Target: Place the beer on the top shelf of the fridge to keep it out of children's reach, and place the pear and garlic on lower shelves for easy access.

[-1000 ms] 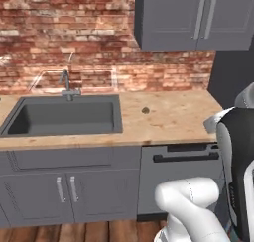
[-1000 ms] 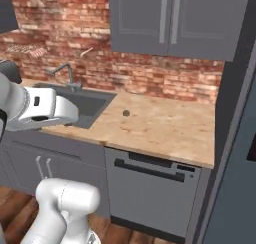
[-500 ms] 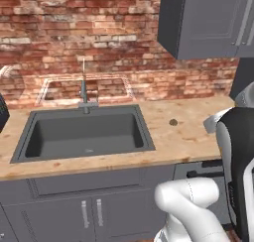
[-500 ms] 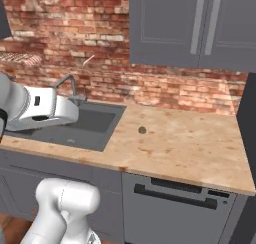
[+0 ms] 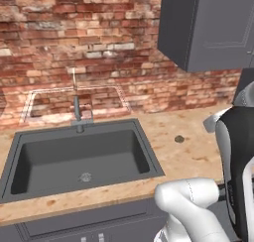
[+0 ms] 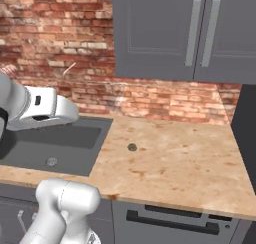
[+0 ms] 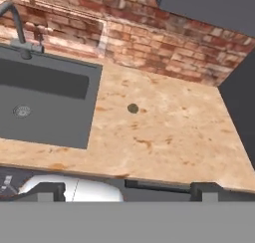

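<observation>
A small greyish-brown lump (image 7: 132, 108), seemingly the garlic, lies alone on the wooden counter (image 7: 174, 137) just right of the sink. It also shows as a small dark spot, the lump (image 5: 179, 139) (image 6: 132, 147), in both base views. My gripper (image 7: 129, 191) hangs in front of the counter edge, well short of the lump. It is open, with the fingertips (image 7: 50, 189) set wide apart and nothing between them. The fridge (image 6: 246, 138) is a dark grey slab at the counter's right end, shelves hidden. The beer and the pear are out of view.
A dark sink (image 5: 79, 161) with a thin faucet (image 5: 77, 109) takes up the counter's left part. Grey wall cupboards (image 6: 185, 33) hang above the counter against a brick wall (image 5: 74, 42). A dishwasher front (image 6: 170, 220) sits under the counter.
The whole picture has shifted and grown: the base has driven closer to the counter. The sink and the lump look larger but have not moved on the counter. The gripper stays open.
</observation>
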